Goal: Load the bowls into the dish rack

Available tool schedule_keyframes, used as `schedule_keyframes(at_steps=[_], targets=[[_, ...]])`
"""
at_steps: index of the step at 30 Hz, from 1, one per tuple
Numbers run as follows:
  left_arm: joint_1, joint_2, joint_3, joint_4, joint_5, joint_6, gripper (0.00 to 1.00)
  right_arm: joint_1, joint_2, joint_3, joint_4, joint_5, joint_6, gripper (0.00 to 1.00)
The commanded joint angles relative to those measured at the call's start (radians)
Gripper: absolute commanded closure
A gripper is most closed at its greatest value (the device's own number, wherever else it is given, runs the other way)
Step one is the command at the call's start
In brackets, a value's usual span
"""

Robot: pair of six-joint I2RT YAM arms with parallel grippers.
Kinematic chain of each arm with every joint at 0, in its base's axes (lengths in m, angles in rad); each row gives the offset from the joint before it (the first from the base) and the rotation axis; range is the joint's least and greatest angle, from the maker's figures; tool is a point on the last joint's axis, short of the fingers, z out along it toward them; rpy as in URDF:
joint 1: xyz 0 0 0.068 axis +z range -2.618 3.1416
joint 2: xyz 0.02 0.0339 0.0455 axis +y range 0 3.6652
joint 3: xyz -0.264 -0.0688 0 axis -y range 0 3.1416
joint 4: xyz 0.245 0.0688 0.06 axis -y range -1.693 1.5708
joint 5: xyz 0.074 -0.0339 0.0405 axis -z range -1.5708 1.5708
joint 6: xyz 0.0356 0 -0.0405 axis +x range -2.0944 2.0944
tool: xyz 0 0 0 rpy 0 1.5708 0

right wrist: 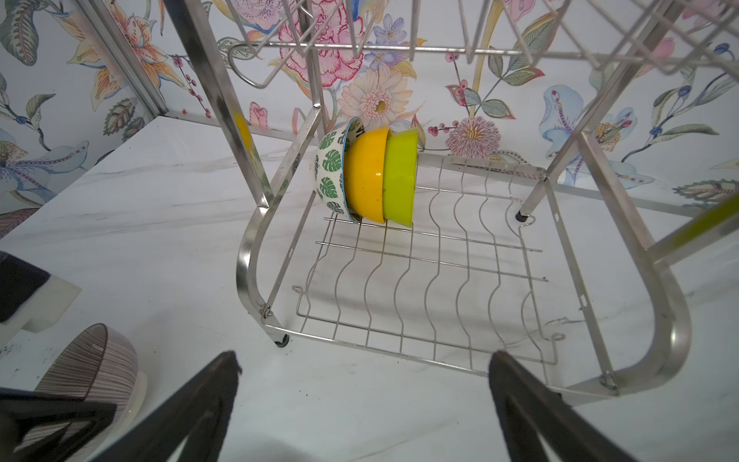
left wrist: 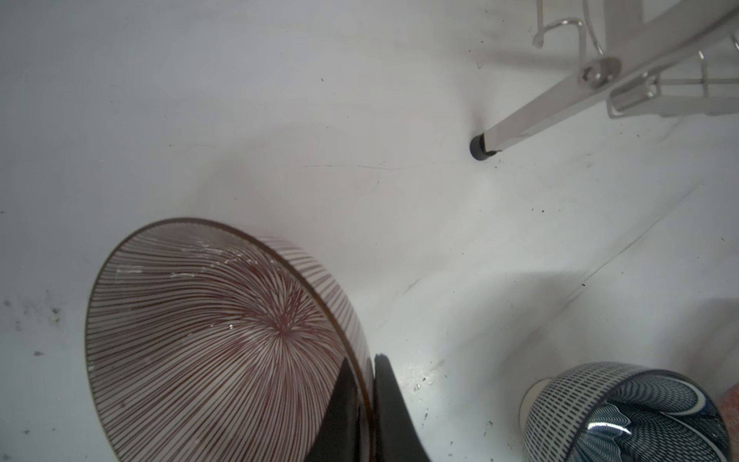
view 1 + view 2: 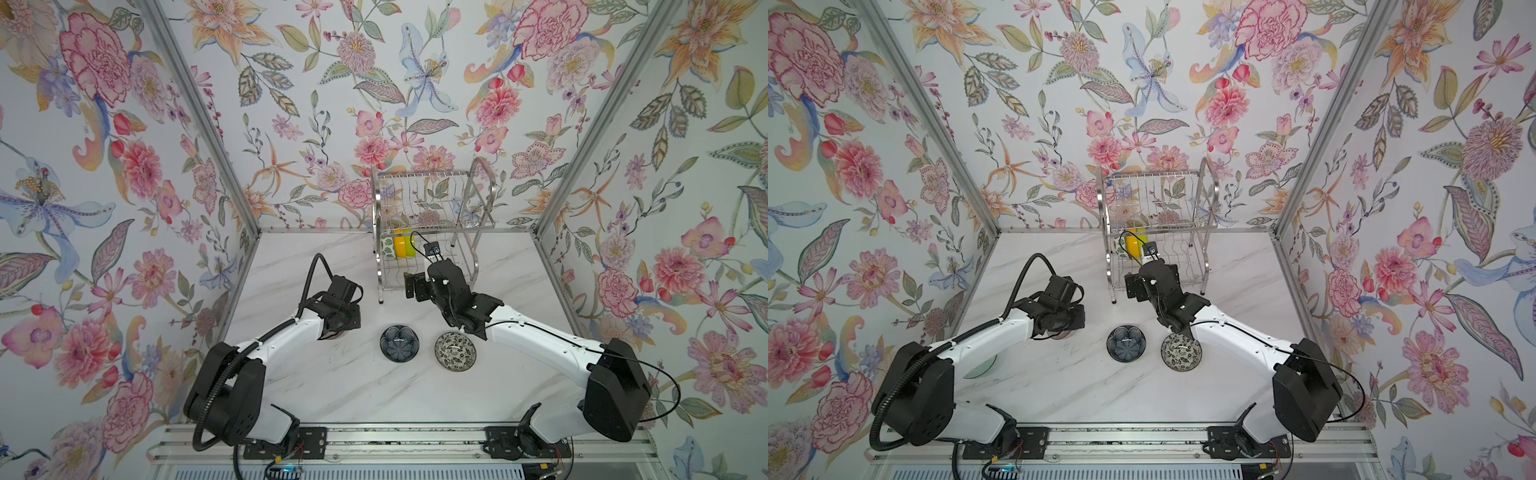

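Left gripper [image 2: 362, 360] is clamping the thin rim of the ribbed bowl [image 2: 208, 340], one finger inside and one outside. The bowl is tilting above the table. Right gripper [image 1: 364, 356] is gaping wide, holding nothing, facing the lower shelf. Leaf bowl [image 1: 330, 172], orange bowl [image 1: 366, 176] and lime bowl [image 1: 400, 176] are standing there on edge, nested. Glaze is looking glossy, so a rim pinch could slip. Best carrying slowly, on edge, into the wavy wire slot beside the lime bowl. Dark blue bowl [image 3: 399, 343] and floral bowl [image 3: 455, 350] are waiting on the table.
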Motion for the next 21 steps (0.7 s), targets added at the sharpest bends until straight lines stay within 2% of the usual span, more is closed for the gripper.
schedule_keyframes(at_steps=[1,5,8,13,17,21], targets=[[-0.057,0.003,0.004,0.030,-0.089,-0.036,1.00,-0.002,0.011,0.023,-0.023,-0.007,0.034,0.02],[-0.113,0.050,0.041,0.014,-0.152,-0.036,1.00,-0.007,0.005,0.008,-0.019,0.006,0.036,0.01],[-0.139,0.089,0.067,0.006,-0.157,-0.030,0.95,-0.017,-0.009,-0.005,-0.023,0.003,0.038,0.01],[-0.183,0.196,0.138,-0.083,-0.232,-0.003,0.91,-0.037,-0.031,-0.025,-0.022,0.000,0.040,0.01],[-0.214,0.230,0.160,-0.089,-0.241,-0.001,0.89,-0.046,-0.035,-0.042,-0.016,-0.012,0.056,0.02],[-0.222,0.236,0.172,-0.092,-0.241,0.001,0.81,-0.055,-0.024,-0.039,-0.021,-0.038,0.071,0.01]])
